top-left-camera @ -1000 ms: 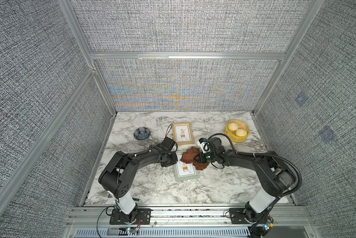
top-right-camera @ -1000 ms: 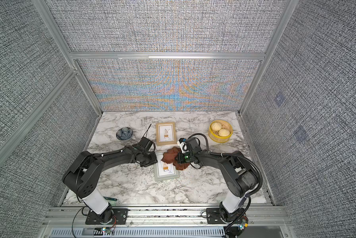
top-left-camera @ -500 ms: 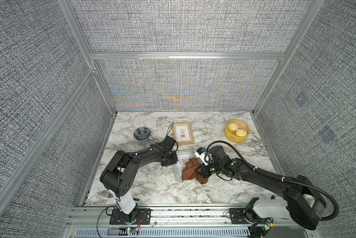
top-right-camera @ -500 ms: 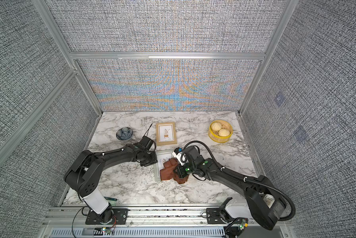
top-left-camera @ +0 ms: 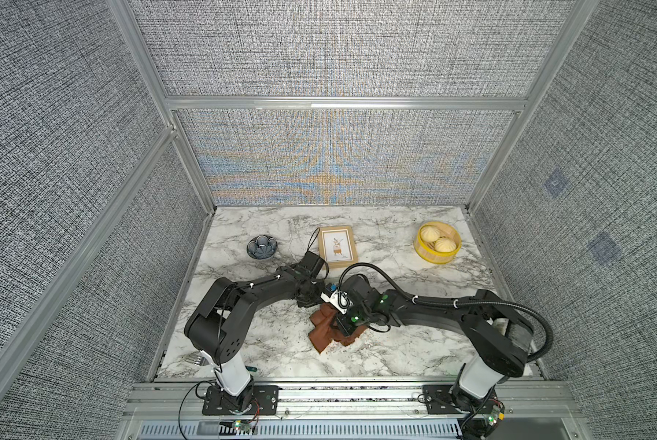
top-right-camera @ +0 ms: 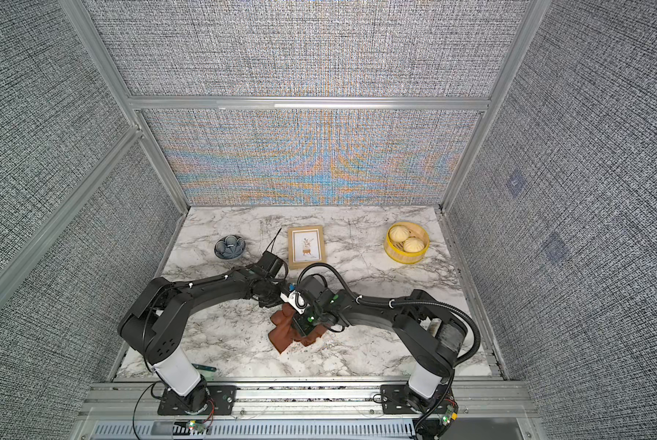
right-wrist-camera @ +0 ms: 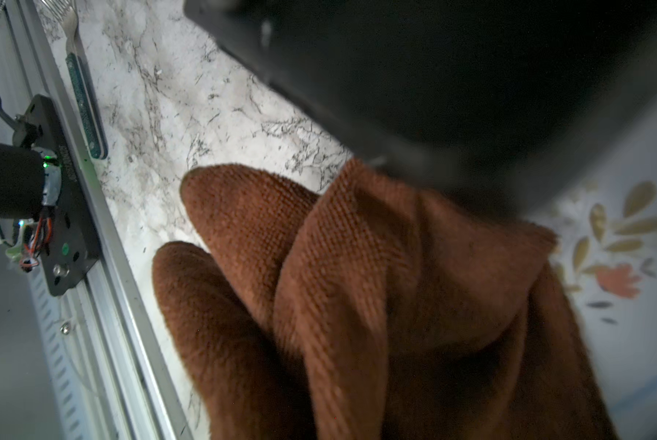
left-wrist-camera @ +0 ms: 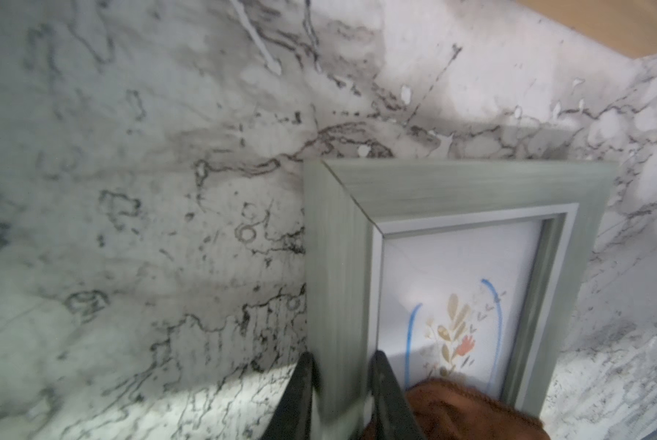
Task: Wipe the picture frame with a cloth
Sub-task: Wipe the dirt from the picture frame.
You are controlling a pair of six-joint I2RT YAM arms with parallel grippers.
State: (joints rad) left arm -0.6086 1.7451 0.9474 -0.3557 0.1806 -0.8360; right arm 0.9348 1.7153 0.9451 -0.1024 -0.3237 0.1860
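Observation:
A grey picture frame (left-wrist-camera: 471, 186) with a flower print lies flat on the marble table (top-left-camera: 273, 343). My left gripper (left-wrist-camera: 342, 384) is shut on its side rail, one finger (left-wrist-camera: 300, 400) outside and one inside. In both top views the arms and the cloth hide this frame. The reddish-brown cloth (top-left-camera: 325, 329) (top-right-camera: 283, 331) is bunched over the frame's glass, and one end trails onto the table toward the front. My right gripper (top-left-camera: 341, 324) is shut on the cloth (right-wrist-camera: 357, 285); its fingertips are buried in the fabric. The flower print (right-wrist-camera: 620, 266) shows beside the cloth.
A wooden picture frame (top-left-camera: 337, 249) lies behind the arms. A blue bowl (top-left-camera: 262, 247) sits at the back left and a yellow steamer basket (top-left-camera: 418, 247) with two buns at the back right. A green-handled fork (right-wrist-camera: 85, 95) lies by the front left edge.
My right gripper has dragged the cloth across the grey frame toward the front of the table and slightly left. The left gripper has kept its hold on the frame's rail.

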